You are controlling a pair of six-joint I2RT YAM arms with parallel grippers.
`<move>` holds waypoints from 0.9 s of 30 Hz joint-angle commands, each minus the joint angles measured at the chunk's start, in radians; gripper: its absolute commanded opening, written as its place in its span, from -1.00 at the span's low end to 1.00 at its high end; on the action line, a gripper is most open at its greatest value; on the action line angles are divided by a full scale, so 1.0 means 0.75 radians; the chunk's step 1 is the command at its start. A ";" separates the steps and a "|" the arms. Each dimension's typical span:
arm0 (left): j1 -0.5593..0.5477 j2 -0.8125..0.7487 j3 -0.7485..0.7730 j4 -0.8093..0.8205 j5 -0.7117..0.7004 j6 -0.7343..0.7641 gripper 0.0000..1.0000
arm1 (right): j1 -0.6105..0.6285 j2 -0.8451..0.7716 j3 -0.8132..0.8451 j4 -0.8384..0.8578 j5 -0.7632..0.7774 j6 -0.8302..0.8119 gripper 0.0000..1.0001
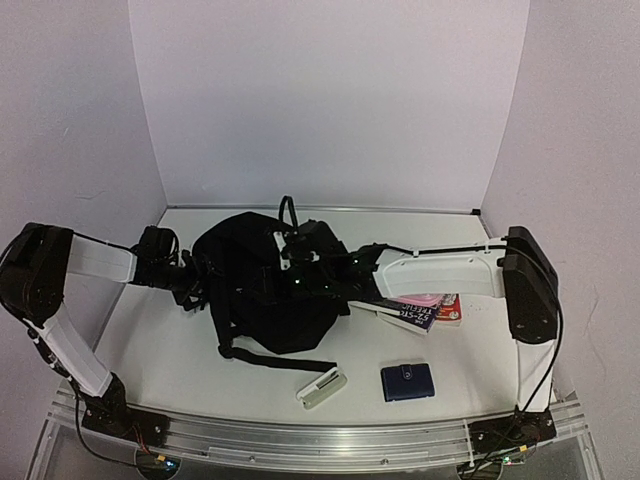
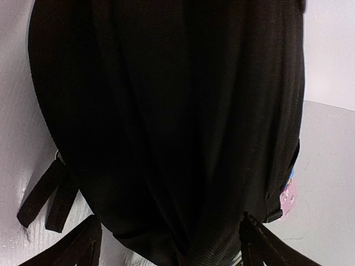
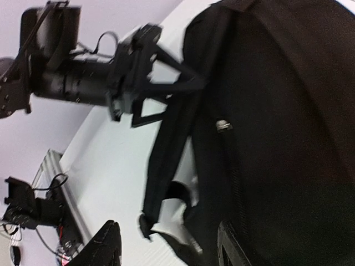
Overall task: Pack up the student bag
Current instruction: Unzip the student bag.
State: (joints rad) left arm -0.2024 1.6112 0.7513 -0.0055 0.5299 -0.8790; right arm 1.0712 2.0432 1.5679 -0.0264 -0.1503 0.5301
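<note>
The student bag (image 1: 265, 290) is a large black backpack lying flat mid-table, straps trailing toward the near edge. My left gripper (image 1: 200, 285) is at its left side. In the left wrist view the jaws are wide apart, and the bag (image 2: 166, 122) bulges between the fingers (image 2: 266, 244). My right gripper (image 1: 305, 275) hovers over the bag's top. Its fingers (image 3: 105, 244) stand apart in the right wrist view, with a loose strap (image 3: 166, 160) and the bag's edge (image 3: 266, 138) between them, nothing pinched.
Two books (image 1: 420, 310) lie stacked just right of the bag, under the right forearm. A navy wallet (image 1: 407, 382) and a white case (image 1: 321, 388) lie near the front edge. White walls close in the back and sides.
</note>
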 commanded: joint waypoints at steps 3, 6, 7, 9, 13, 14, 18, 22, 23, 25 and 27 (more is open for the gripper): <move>-0.003 0.098 -0.017 0.193 0.077 -0.029 0.46 | -0.027 0.102 0.065 -0.040 0.075 -0.058 0.13; -0.003 0.132 -0.026 0.248 0.090 -0.016 0.27 | -0.028 0.175 0.120 -0.062 0.092 -0.110 0.14; -0.004 0.137 -0.033 0.266 0.095 -0.011 0.19 | -0.029 0.203 0.145 -0.072 0.102 -0.136 0.14; -0.003 0.150 -0.049 0.305 0.109 0.001 -0.03 | -0.031 0.248 0.185 -0.089 0.128 -0.188 0.13; -0.007 0.172 -0.089 0.400 0.154 0.029 -0.54 | -0.031 0.333 0.266 -0.119 0.191 -0.284 0.10; -0.008 0.176 -0.101 0.430 0.166 0.036 -0.65 | -0.030 0.351 0.283 -0.123 0.198 -0.305 0.09; -0.024 0.176 -0.138 0.521 0.204 0.077 -0.96 | -0.029 0.409 0.340 -0.134 0.251 -0.377 0.07; -0.053 0.159 -0.147 0.540 0.223 0.132 -1.00 | -0.029 0.461 0.381 -0.135 0.225 -0.430 0.05; -0.057 0.157 -0.145 0.541 0.228 0.145 -1.00 | -0.029 0.474 0.393 -0.135 0.218 -0.443 0.02; -0.067 0.151 -0.143 0.540 0.240 0.160 -1.00 | -0.030 0.494 0.415 -0.135 0.211 -0.467 -0.09; -0.072 0.145 -0.141 0.534 0.244 0.172 -1.00 | -0.028 0.512 0.440 -0.135 0.166 -0.490 -0.15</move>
State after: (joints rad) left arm -0.2239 1.7294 0.6521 0.3760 0.6372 -0.8098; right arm 1.0458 2.3867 1.8420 -0.1219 -0.0051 0.2250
